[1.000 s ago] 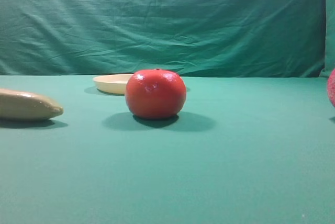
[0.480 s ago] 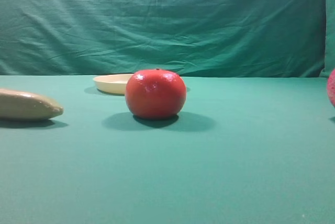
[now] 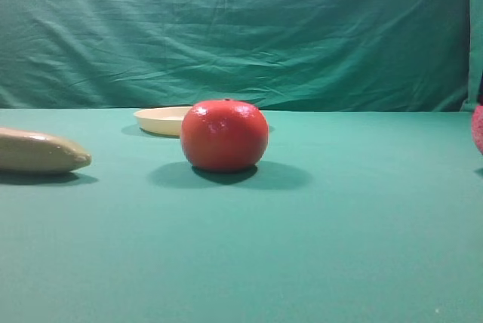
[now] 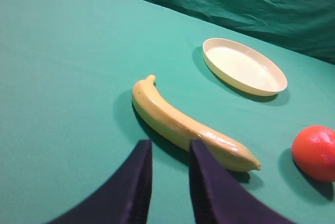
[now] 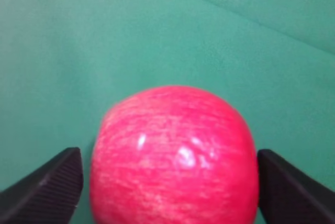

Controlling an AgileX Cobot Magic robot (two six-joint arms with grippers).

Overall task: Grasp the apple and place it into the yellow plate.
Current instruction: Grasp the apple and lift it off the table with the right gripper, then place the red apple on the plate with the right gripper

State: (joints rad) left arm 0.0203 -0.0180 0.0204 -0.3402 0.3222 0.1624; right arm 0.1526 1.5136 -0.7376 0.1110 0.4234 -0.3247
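The apple (image 5: 175, 156), glossy pinkish red, fills the lower middle of the right wrist view. My right gripper (image 5: 168, 152) stands open around it, one dark finger (image 5: 57, 182) on each side, with a sliver of cloth showing on the left. In the exterior high view only the apple's (image 3: 478, 128) left edge shows at the right border. The yellow plate (image 3: 162, 119) lies at the back, left of centre, partly behind the orange-red fruit; in the left wrist view the yellow plate (image 4: 243, 67) holds nothing. My left gripper (image 4: 170, 145) hovers near the banana, fingers nearly together, nothing between them.
A large orange-red tomato-like fruit (image 3: 224, 135) sits mid-table between apple and plate, and the same tomato-like fruit (image 4: 314, 152) shows at the right of the left wrist view. A tan banana (image 3: 38, 151) lies at the left; the banana (image 4: 188, 127) is just ahead of my left gripper. Green cloth covers table and backdrop.
A dark sliver has come into the exterior view at the right edge, just above the apple. The fruits, the banana and the plate have not moved.
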